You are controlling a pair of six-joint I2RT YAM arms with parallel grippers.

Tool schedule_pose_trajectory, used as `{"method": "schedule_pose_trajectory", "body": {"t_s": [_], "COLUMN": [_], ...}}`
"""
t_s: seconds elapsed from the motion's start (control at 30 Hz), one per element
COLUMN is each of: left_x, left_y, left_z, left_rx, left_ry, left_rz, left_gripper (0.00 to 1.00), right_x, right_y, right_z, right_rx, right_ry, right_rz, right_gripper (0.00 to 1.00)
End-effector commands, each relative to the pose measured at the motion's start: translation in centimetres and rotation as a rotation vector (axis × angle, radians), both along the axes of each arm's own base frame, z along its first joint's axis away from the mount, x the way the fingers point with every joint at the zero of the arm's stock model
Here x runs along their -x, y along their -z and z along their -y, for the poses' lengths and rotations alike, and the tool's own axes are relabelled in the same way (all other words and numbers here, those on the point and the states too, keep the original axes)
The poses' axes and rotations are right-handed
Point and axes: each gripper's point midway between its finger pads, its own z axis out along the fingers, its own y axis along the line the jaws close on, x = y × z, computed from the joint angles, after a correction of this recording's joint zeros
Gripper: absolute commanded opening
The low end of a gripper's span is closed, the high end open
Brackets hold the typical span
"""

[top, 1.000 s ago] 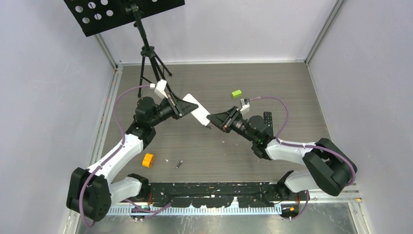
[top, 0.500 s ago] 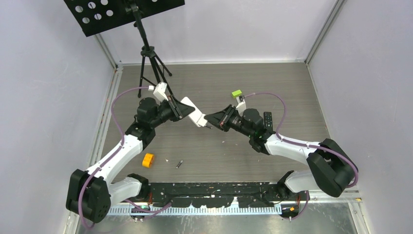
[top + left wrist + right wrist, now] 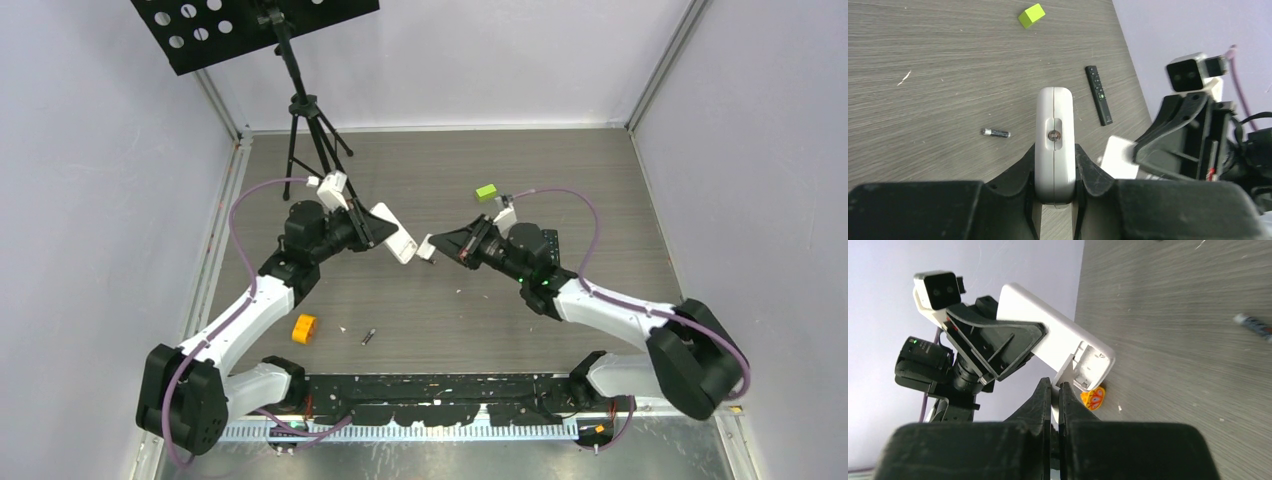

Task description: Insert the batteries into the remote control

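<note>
Two arms meet at mid-frame of the top view, above a grey wood-grain table (image 3: 600,160) enclosed on three sides by pale walls (image 3: 760,150). Open boards lie at the upper right and along the right edge. The upper left is crowded by a tripod (image 3: 300,110) carrying a black perforated panel (image 3: 250,25), its legs just beyond the left wrist. The band of table at lower centre, between the arms and the base rail (image 3: 440,385), holds an orange block (image 3: 304,328) and, near it, one battery (image 3: 368,337), lying flat and apart from both grippers. A lime-green block (image 3: 486,191) sits just above the right wrist. A black remote (image 3: 1098,94) lies flat beside the right arm.

Left gripper (image 3: 1055,160): jaws closed on the sides of the white remote control (image 3: 1054,125), which is held off the table with its free end pointing toward the right gripper. The right wrist view shows that end with its battery compartment (image 3: 1090,365) uncovered; whether cells are inside cannot be told.

Right gripper (image 3: 1054,387): jaws almost pressed together, pinching a thin white cover plate (image 3: 1120,157) edge-on, just beside the remote's open end. Whether the plate touches the remote cannot be told.

Left wrist view: a battery (image 3: 996,132) lies on bare boards to the left of the remote. It is not the one seen from above near the orange block.
</note>
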Motion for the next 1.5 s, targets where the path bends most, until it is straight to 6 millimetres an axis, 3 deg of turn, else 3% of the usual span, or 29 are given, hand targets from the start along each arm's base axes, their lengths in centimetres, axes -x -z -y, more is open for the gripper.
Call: {"method": "schedule_pose_trajectory", "body": {"t_s": [0.0,0.13,0.23,0.43,0.73,0.8,1.0,1.1,1.2,1.3,1.4,1.47], "left_x": [0.0,0.6,0.9,1.8,2.1,2.2,2.4,2.5,2.7,3.5,5.2,6.4], "left_y": [0.0,-0.7,-1.9,-3.5,-3.8,-3.9,-3.9,-4.3,-5.2,-6.9,-9.1,-10.6], "left_z": [-0.2,0.1,0.5,1.6,2.3,2.2,2.1,2.2,2.5,3.1,3.8,4.2], "left_rx": [-0.06,-0.048,-0.02,0.041,0.096,0.097,0.093,0.1,0.119,0.166,0.244,0.29], "left_ry": [0.026,0.063,0.091,0.17,0.202,0.202,0.201,0.21,0.232,0.29,0.395,0.465], "left_rz": [0.08,0.133,0.171,0.214,0.198,0.197,0.197,0.204,0.225,0.261,0.307,0.348], "left_gripper": [0.0,0.0,0.0,0.0,0.0,0.0,0.0,0.0,0.0,0.0,0.0,0.0], "right_x": [-1.3,-1.7,-1.5,-0.3,1.3,1.5,1.7,1.5,1.5,2.1,3.8,4.8], "right_y": [0.2,5.0,7.9,12.2,17.4,18.1,18.4,16.2,12.6,6.9,-0.3,-3.3], "right_z": [4.1,8.0,9.4,9.4,10.4,10.9,13.3,13.9,13.8,11.2,8.3,7.3], "right_rx": [0.179,0.404,0.457,0.463,0.522,0.53,0.616,0.629,0.587,0.422,0.167,0.046], "right_ry": [0.14,0.242,0.252,0.166,0.113,0.132,0.216,0.239,0.241,0.142,0.017,-0.027], "right_rz": [0.101,0.052,0.002,-0.09,-0.206,-0.229,-0.259,-0.211,-0.117,0.072,0.272,0.335], "right_gripper": [0.0,0.0,0.0,0.0,0.03,0.09,0.49,0.67,0.75,0.78,0.78,0.78]}}
